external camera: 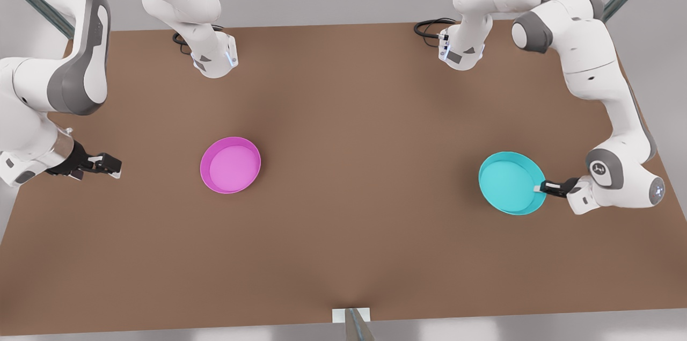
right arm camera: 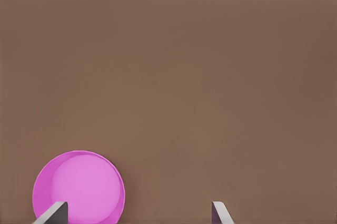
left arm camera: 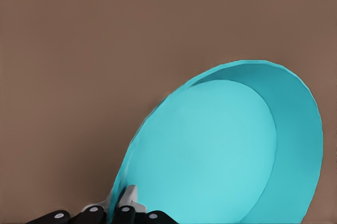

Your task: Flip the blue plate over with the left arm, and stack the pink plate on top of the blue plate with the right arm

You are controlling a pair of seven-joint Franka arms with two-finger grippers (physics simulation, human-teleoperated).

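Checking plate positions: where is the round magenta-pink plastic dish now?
The pink plate lies on the brown table, left of centre in the front view, apart from the open right gripper.

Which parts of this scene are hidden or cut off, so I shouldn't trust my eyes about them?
- Blue plate: its underside faces away in the front and left wrist views, so table contact stays unclear.
- Left claw: pinches the plate's rim; the left wrist view's edge cuts its fingers off.
- Right claw: open, short of the pink plate; the right wrist view's edge crops its fingers.
- Both arms: upper parts run off the front view.
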